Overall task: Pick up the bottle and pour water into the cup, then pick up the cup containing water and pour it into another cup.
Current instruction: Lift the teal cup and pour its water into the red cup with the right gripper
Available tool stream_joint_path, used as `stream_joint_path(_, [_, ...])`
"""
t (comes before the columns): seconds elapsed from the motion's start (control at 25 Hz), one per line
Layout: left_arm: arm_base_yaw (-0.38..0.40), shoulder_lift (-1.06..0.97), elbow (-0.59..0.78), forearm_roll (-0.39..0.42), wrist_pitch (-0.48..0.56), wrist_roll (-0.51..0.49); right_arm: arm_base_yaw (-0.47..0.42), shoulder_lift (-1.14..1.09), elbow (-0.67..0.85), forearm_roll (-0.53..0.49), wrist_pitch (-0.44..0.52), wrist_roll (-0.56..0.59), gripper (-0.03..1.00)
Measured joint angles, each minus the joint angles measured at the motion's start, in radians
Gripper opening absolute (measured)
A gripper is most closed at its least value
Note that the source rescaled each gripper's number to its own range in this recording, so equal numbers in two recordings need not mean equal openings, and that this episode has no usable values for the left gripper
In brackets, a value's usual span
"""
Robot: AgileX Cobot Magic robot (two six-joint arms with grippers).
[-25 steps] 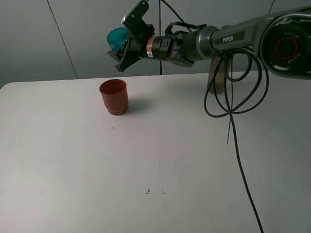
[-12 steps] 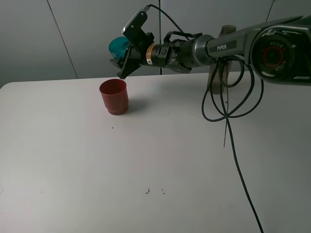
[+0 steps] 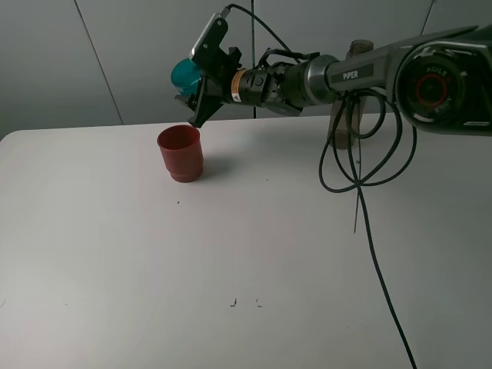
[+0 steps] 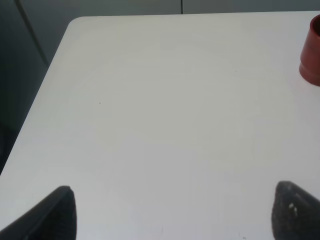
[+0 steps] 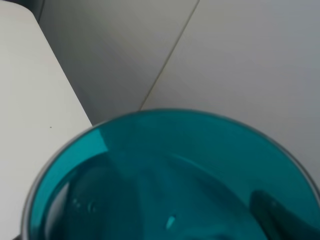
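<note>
My right gripper [image 3: 194,91] is shut on the teal cup [image 3: 184,74] and holds it tipped on its side in the air, just above and behind the red cup [image 3: 180,153]. The red cup stands upright on the white table [image 3: 231,246]. In the right wrist view the teal cup [image 5: 170,180] fills the lower half of the picture and I cannot tell whether it holds water. The grey-brown bottle [image 3: 341,127] stands at the back right, partly hidden by the arm and cables. My left gripper [image 4: 175,217] is open over bare table, with the red cup [image 4: 312,55] at that picture's edge.
Black cables [image 3: 361,177] hang from the right arm and trail across the right side of the table to its front edge. A grey wall stands behind the table. The table's left edge [image 4: 45,85] shows in the left wrist view.
The right wrist has rolled and the teal cup has come slightly lower toward the red cup. The red cup has not moved.
</note>
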Motion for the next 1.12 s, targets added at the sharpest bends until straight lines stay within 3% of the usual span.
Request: stream_joint_path(1.12, [0.000,0.000,0.000,0.000,0.000,0.000,0.000,0.000,0.000,-0.002,-0.020,-0.387,0.05])
